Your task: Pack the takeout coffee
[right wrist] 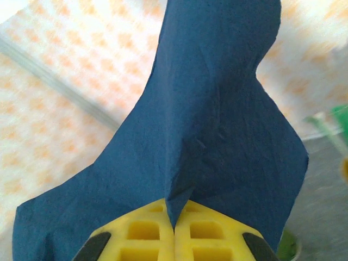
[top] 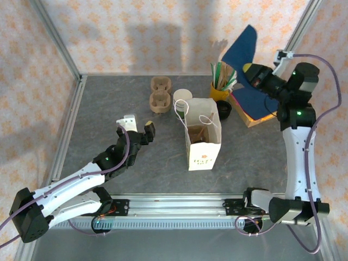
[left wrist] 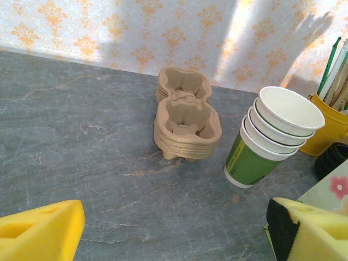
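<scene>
At far right the right hand (top: 249, 73) is held high, its fingers pressed together on a dark blue napkin (top: 243, 48), which is pinched at its lower edge and stands up above the napkin tray (top: 251, 117). The left hand (top: 138, 126) is held low over the counter (top: 103, 103), fingers spread apart with nothing between them, and is pointed at the pulp cup carriers (left wrist: 187, 125) and the lidless cup stack (left wrist: 272, 138). A white paper bag (top: 205, 149) is stood upright mid-counter, top open. Location of the takeout coffee cannot be told: the bag interior is not resolved.

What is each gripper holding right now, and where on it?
Right gripper pinches a dark blue napkin by a fold at its lower edge; left gripper is open, holding nothing.
</scene>
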